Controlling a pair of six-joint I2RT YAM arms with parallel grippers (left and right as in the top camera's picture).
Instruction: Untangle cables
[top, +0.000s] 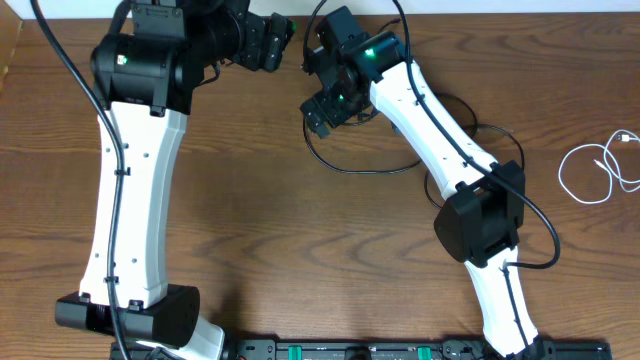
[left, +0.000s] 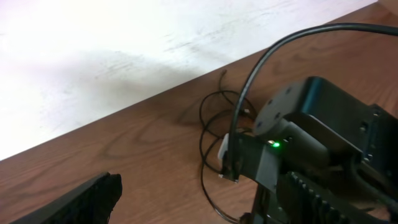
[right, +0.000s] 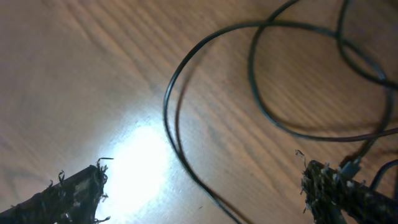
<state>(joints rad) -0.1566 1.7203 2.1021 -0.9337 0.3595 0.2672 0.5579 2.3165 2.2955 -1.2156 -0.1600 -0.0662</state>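
Left hand (top: 288, 45) and right hand (right: 205, 177) both spread empty — black cable (right: 171, 106) below the right.

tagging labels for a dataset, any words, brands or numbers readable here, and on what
No text can be read in any view.
black strip at the table's near edge: any print is too small to read.
right arm and left arm: green lights only, no lettering seen.

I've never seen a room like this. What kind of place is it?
Probably a robot lab or workshop. A left robot arm and a right robot arm reach over a wooden table, with a black cable and a white cable lying on it.
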